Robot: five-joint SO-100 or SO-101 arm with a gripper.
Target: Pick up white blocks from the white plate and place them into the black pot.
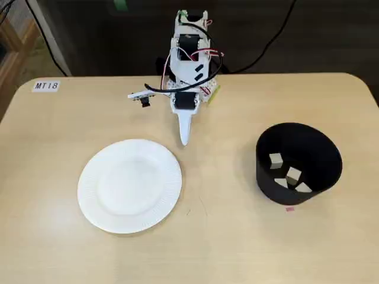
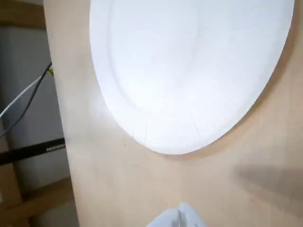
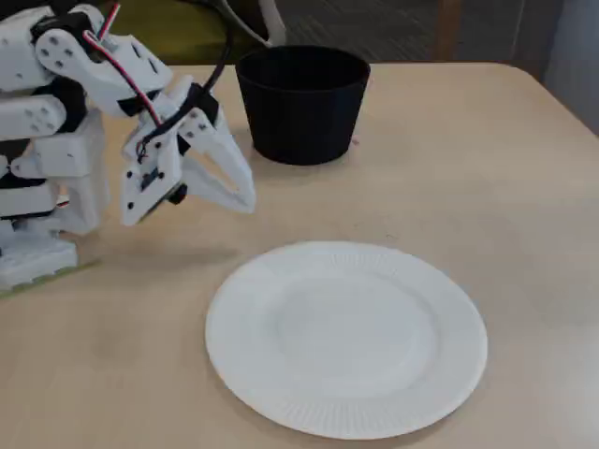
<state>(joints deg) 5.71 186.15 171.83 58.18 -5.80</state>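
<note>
The white plate (image 1: pixel 130 184) lies bare on the table, with no blocks on it; it also shows in the wrist view (image 2: pixel 189 71) and in a fixed view (image 3: pixel 346 337). The black pot (image 1: pixel 298 164) stands at the right with four white blocks (image 1: pixel 288 175) inside; in a fixed view it (image 3: pixel 301 103) stands at the back and its inside is hidden. My gripper (image 1: pixel 185 137) is shut and empty, held above the table behind the plate; it also shows in a fixed view (image 3: pixel 245 199) and at the wrist view's bottom edge (image 2: pixel 179 217).
The arm's base (image 1: pixel 190 71) stands at the table's far edge with cables behind it. A label reading MT18 (image 1: pixel 46 86) is stuck at the far left corner. A small pink mark (image 1: pixel 289 208) lies in front of the pot.
</note>
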